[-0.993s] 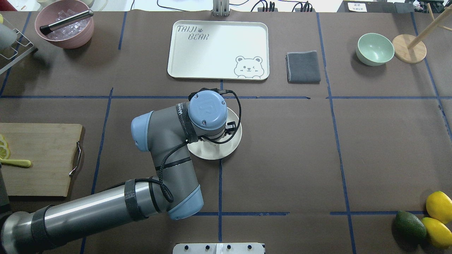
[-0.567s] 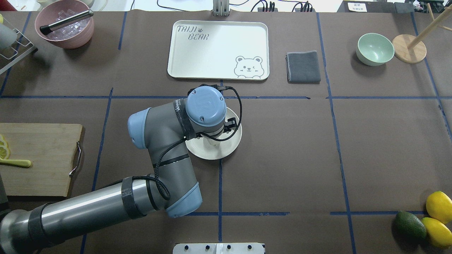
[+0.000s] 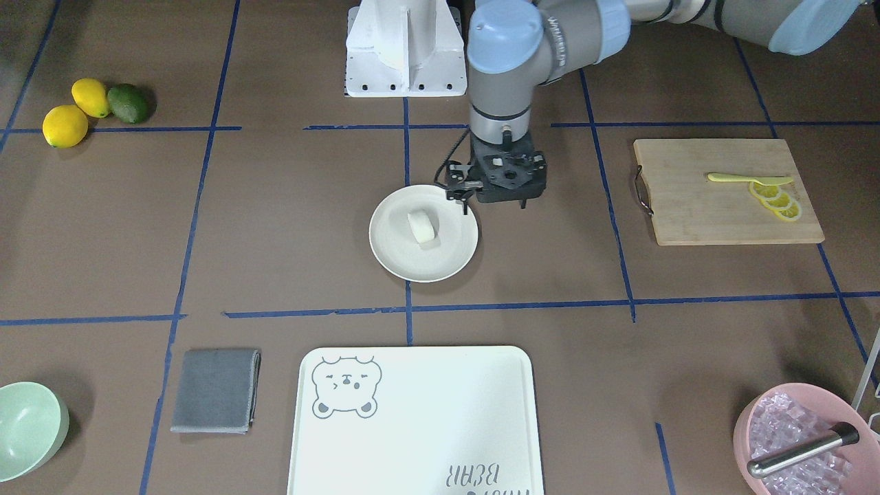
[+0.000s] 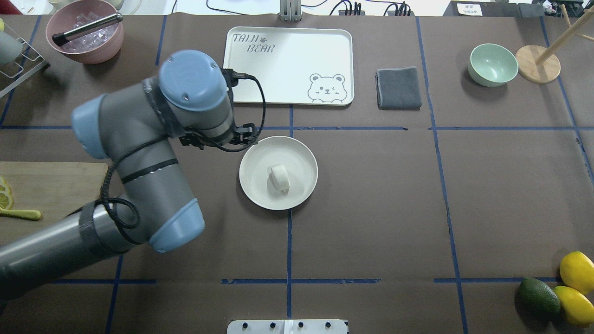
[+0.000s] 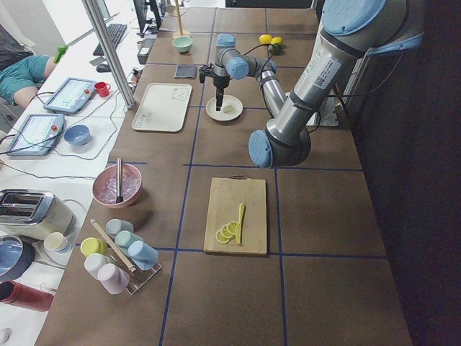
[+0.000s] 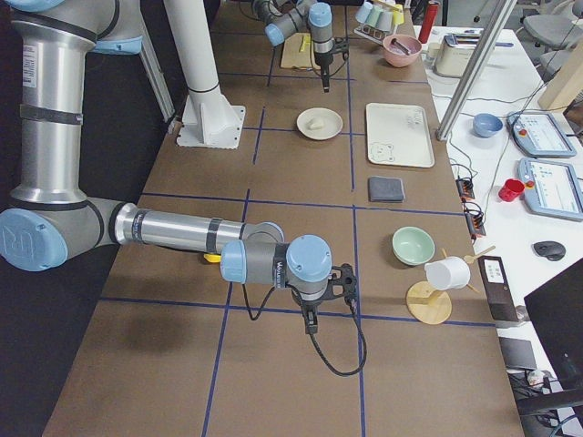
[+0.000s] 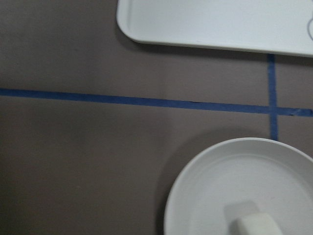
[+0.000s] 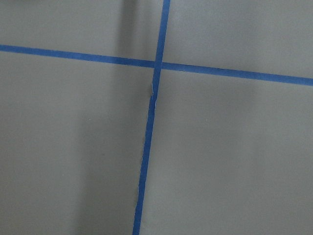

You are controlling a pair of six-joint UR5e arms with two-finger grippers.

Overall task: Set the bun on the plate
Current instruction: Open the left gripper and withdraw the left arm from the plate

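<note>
The small white bun (image 4: pixel 280 178) lies free near the middle of the round cream plate (image 4: pixel 253 188), also seen in the front-facing view as bun (image 3: pixel 422 227) on plate (image 3: pixel 392 258). My left gripper (image 3: pixel 496 205) hangs beside the plate's rim on the cutting-board side, above the table and apart from the bun; its two dark fingertips stand apart, holding nothing. From overhead the bun is in plain view. The left wrist view shows the plate (image 7: pixel 205 196) and part of the bun (image 7: pixel 257 226). My right gripper (image 6: pixel 310 326) hovers over bare table far from the plate; it is empty, but I cannot tell whether it is open or closed.
A bear-printed tray (image 4: pixel 287 65) lies behind the plate, with a folded grey cloth (image 4: pixel 399 88) and a mint bowl (image 4: pixel 493 65) to its right. A cutting board (image 4: pixel 51 208) with lemon slices is at the left, a pink bowl (image 4: pixel 86 32) at the back left, and lemons with an avocado (image 4: pixel 557 287) at the front right.
My left arm has risen and swung left, off the plate. The bun, hidden under the wrist before, now lies uncovered on the plate, free of the gripper.
</note>
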